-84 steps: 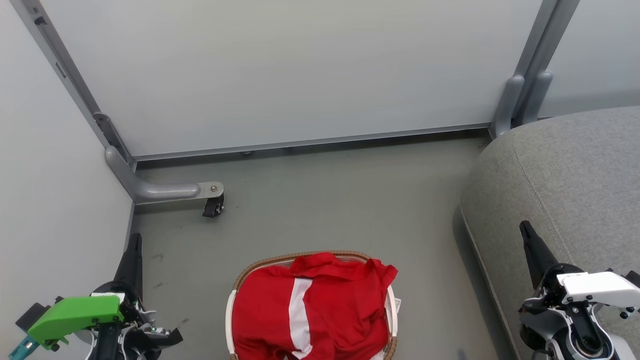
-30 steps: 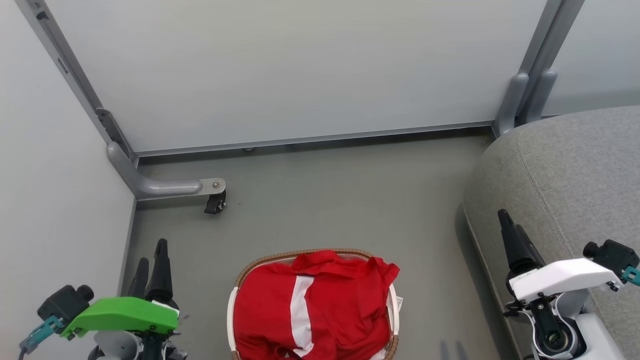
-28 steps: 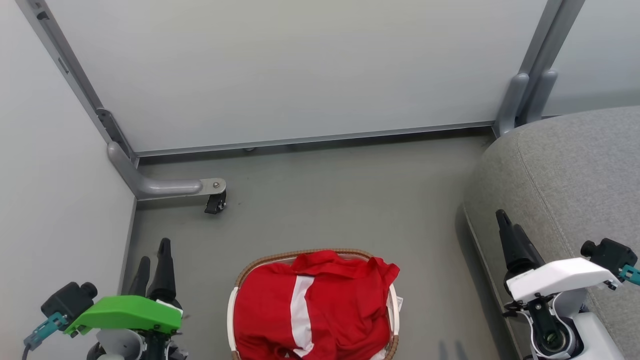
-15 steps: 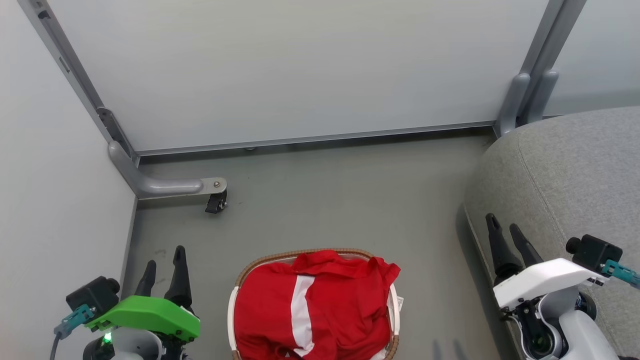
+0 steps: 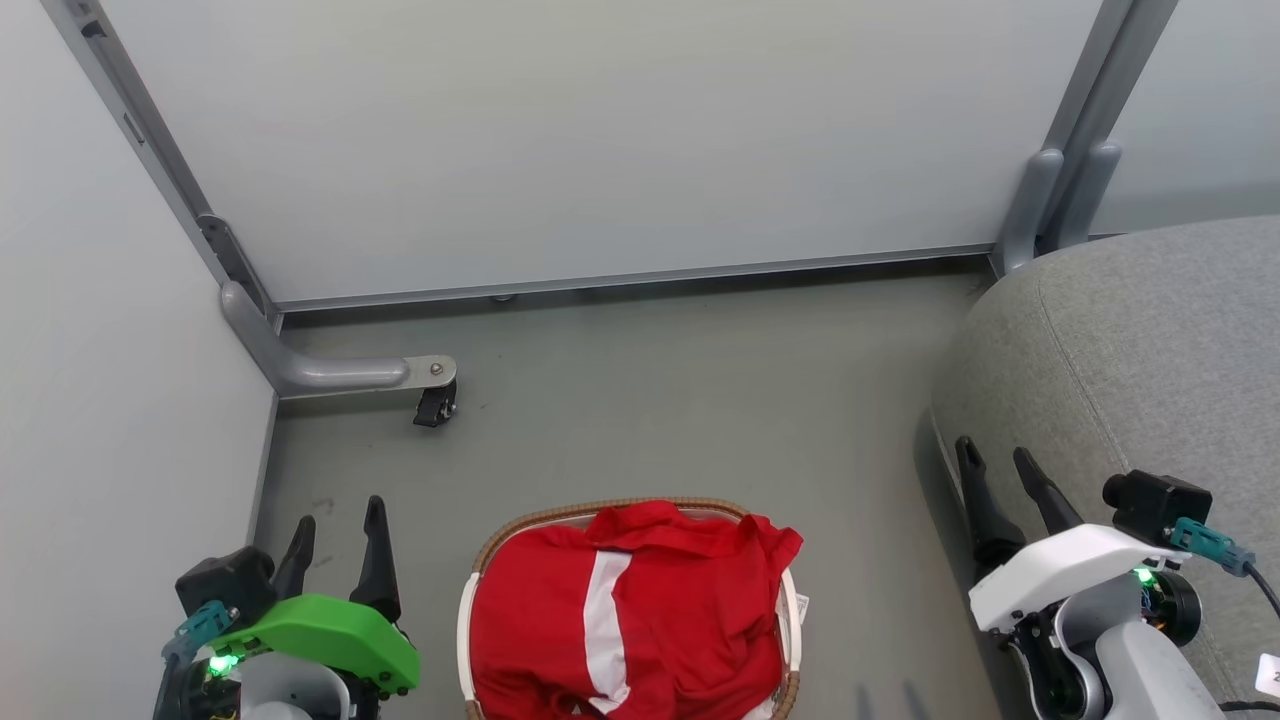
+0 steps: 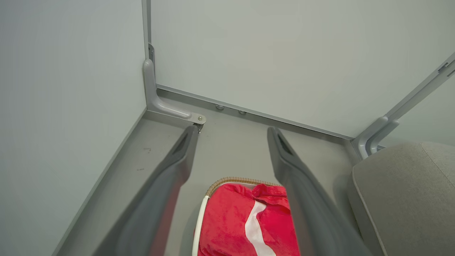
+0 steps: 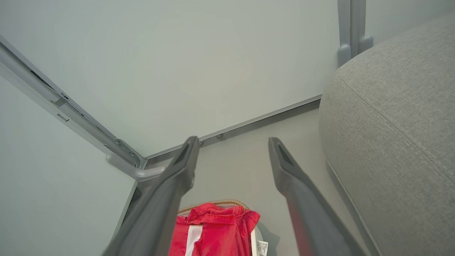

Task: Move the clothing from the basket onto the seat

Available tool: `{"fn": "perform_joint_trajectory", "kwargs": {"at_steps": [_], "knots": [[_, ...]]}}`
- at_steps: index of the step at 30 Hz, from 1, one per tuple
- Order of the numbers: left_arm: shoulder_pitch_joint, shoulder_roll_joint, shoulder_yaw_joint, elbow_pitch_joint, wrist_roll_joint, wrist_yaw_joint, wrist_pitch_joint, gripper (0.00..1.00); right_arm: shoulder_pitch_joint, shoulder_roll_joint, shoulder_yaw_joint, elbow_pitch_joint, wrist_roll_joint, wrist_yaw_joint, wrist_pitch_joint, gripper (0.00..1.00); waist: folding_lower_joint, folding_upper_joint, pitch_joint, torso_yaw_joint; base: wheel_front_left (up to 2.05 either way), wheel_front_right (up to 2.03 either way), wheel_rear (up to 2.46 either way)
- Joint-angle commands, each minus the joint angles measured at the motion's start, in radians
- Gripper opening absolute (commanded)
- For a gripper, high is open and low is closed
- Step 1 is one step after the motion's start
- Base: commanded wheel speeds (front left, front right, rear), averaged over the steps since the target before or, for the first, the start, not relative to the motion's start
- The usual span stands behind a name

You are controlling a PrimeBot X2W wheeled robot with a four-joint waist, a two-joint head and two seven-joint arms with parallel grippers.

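Observation:
Bright red clothing (image 5: 640, 610) with a broad white stripe fills the white basket (image 5: 466, 630) with a brown woven rim, on the floor at the bottom middle of the head view. The clothing (image 6: 249, 224) and basket rim (image 6: 234, 180) also show low in the left wrist view, and the clothing (image 7: 213, 227) low in the right wrist view. The grey seat (image 5: 1150, 360) stands at the right. My left gripper (image 5: 340, 520) is open, left of the basket and apart from it. My right gripper (image 5: 995, 465) is open at the seat's left edge, holding nothing.
Pale partition panels close the space at the back and left. A grey partition foot with a black caster (image 5: 432, 405) sits on the floor behind the basket. Upright grey posts (image 5: 1060, 200) stand at the back right, beside the seat.
Both arms have turned at the wrist, so each gripper's two fingers now show side by side, and both have shifted inward toward the basket. The clothing and basket have not moved.

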Motion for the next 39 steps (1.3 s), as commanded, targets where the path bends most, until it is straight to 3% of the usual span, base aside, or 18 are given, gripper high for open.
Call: {"fn": "perform_joint_trajectory", "kwargs": {"at_steps": [1, 19, 39], "knots": [[-0.026, 0.011, -0.006, -0.009, 0.027, 0.008, -0.012, 1.00, -0.009, -0.002, 0.002, -0.002, -0.034, 0.000, -0.012, 1.00, 0.0000, -0.0001, 0.000, 0.000, 0.00, 0.00, 0.00], [0.008, 0.006, -0.020, -0.054, 0.186, 0.031, -0.056, 1.00, 0.010, 0.010, -0.017, 0.017, -0.217, 0.000, -0.057, 1.00, 0.0000, -0.0001, 0.000, 0.001, 0.00, 0.00, 0.00], [0.052, -0.042, 0.045, -0.051, 0.340, -0.011, -0.100, 1.00, 0.034, 0.017, -0.027, 0.035, -0.387, 0.001, -0.101, 1.00, 0.0000, -0.0001, -0.003, -0.005, 0.00, 0.00, 0.00]]}}
